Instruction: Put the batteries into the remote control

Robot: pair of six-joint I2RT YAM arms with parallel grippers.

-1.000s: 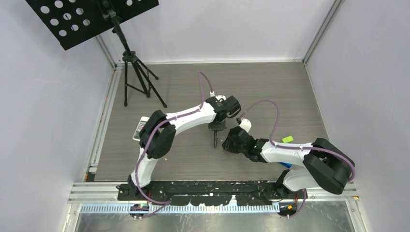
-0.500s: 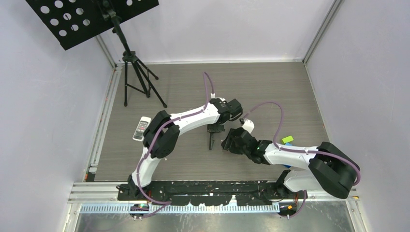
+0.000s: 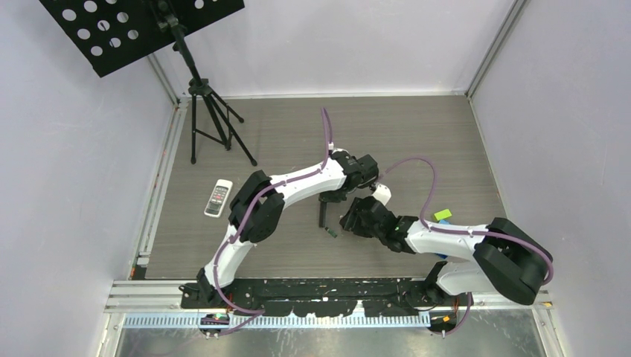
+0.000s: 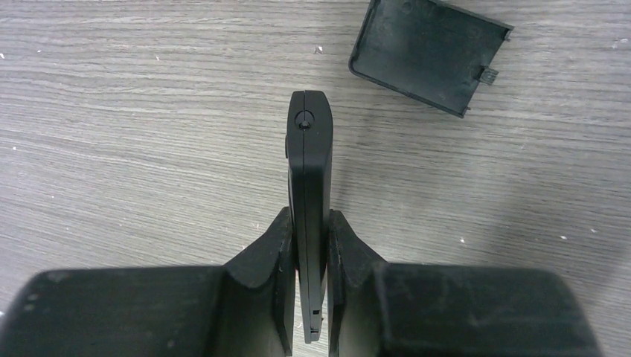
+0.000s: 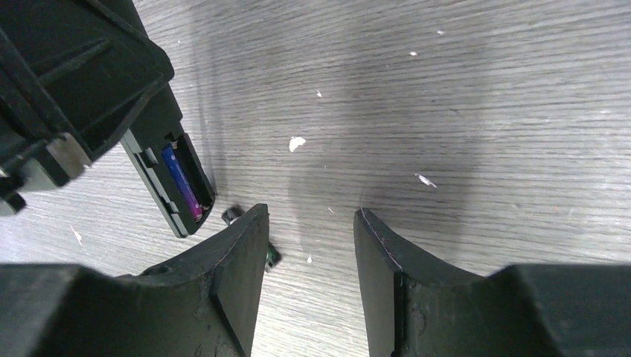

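- The left gripper [image 4: 309, 223] was clenched on the black remote [image 4: 309, 149], gripping it on edge, narrow side up, above the table [image 4: 111, 111]
- The remote's open bay faced the right gripper [image 5: 309, 223]; one purple-blue cell [image 5: 182, 182] sat inside the bay
- The right gripper was released, its fingers [image 5: 238, 253] spread over bare table, low and just beside the remote's open end
- A dark green cell [image 5: 271, 256] lay on the table by the inner side of one right finger, partly hidden by it; whether it touched the finger could not be told
- The green cell's other end lay near the bay's end
- The cover [image 4: 428, 56] lay flat beyond the remote's tip, apart from it
- A white remote [image 3: 218, 198] lay well apart on the left; a green block [image 3: 443, 214] lay near the right arm
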